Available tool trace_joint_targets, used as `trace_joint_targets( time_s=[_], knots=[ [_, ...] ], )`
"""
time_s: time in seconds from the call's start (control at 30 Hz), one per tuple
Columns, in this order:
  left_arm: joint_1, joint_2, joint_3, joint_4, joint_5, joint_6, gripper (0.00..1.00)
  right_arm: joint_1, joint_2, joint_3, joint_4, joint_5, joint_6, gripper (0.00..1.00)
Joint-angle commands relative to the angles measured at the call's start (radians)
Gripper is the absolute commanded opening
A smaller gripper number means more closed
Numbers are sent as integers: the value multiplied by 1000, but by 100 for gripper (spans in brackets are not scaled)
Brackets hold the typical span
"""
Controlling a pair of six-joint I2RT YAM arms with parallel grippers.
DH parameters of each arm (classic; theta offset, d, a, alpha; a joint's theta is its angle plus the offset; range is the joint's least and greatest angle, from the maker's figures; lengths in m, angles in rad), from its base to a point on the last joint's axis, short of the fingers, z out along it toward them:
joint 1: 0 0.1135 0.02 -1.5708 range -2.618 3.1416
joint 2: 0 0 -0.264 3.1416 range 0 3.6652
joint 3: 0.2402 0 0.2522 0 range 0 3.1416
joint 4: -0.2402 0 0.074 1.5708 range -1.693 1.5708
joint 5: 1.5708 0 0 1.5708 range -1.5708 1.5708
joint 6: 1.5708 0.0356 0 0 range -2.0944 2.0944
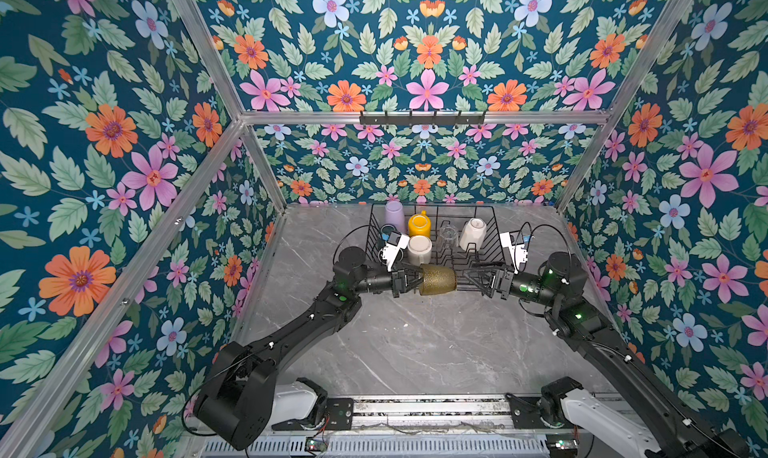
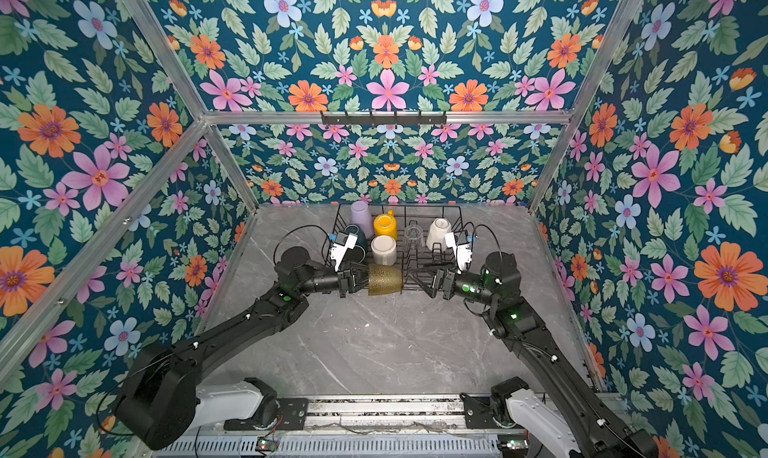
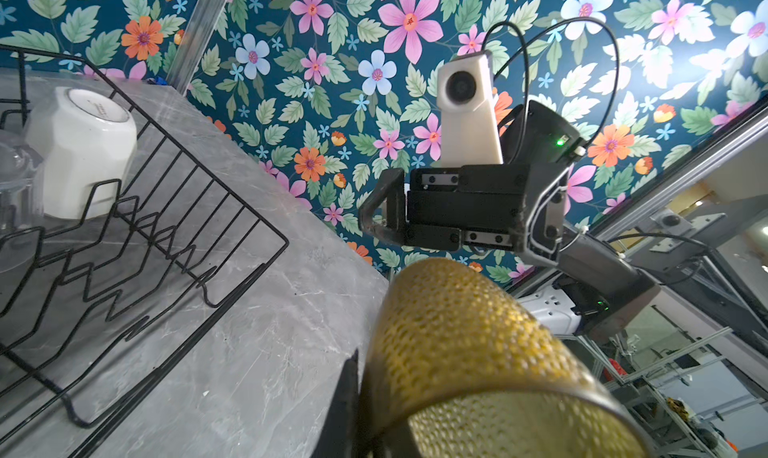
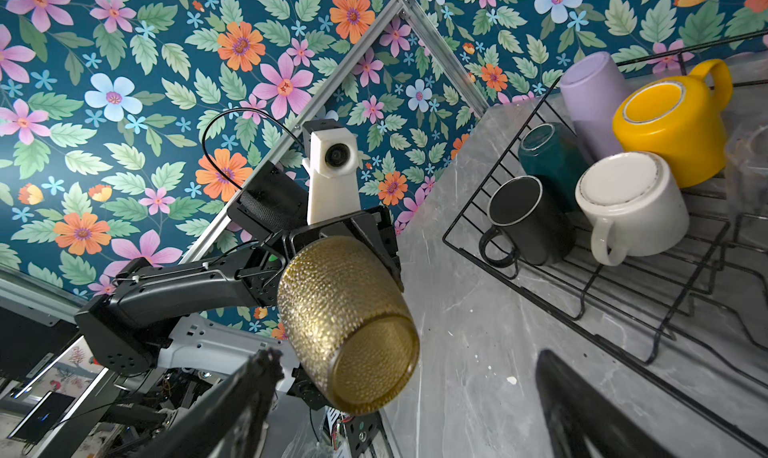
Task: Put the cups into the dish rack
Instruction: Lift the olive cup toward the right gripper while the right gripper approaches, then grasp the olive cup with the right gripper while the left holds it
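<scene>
My left gripper [image 1: 419, 279] is shut on the near end of the amber glass [image 1: 438, 279] [image 4: 345, 323]. It holds the glass on its side, above the table, just in front of the dish rack [image 1: 494, 227] [image 4: 582, 290]. My right gripper [image 1: 463, 281] is open and faces the glass's other end without touching it. Upside down in the rack stand a lilac tumbler [image 1: 394, 215], yellow mug [image 1: 417, 224], clear glass [image 1: 448, 233], white mug [image 1: 473, 232], cream mug [image 1: 419, 249], teal mug [image 4: 548, 157] and black mug [image 4: 528, 219].
The grey marble table [image 1: 415, 344] is walled in by flowered panels on three sides. A black hook rail [image 1: 422, 118] hangs high on the back wall. The rack's right front part holds only upright prongs [image 3: 137, 236].
</scene>
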Motion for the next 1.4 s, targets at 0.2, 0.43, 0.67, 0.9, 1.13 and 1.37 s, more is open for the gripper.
trace_joint_targets(
  time_s=[0.2,0.43,0.67,0.9,1.13,1.37],
  knots=[
    [2,25,-7,160,50,-80,0,29,92,19,187,-136,62,96],
    [2,29,-2,160,55,-82,0,117,150,54,174,-126,27,95],
    [2,29,-3,162,61,-85,0,156,220,75,223,-138,49,90],
    [2,25,-5,161,62,-85,0,175,247,89,230,-150,57,85],
    [2,24,-1,164,67,-87,0,189,264,89,230,-153,59,82],
    [2,27,-2,169,69,-93,0,194,275,92,225,-154,58,69]
  ],
)
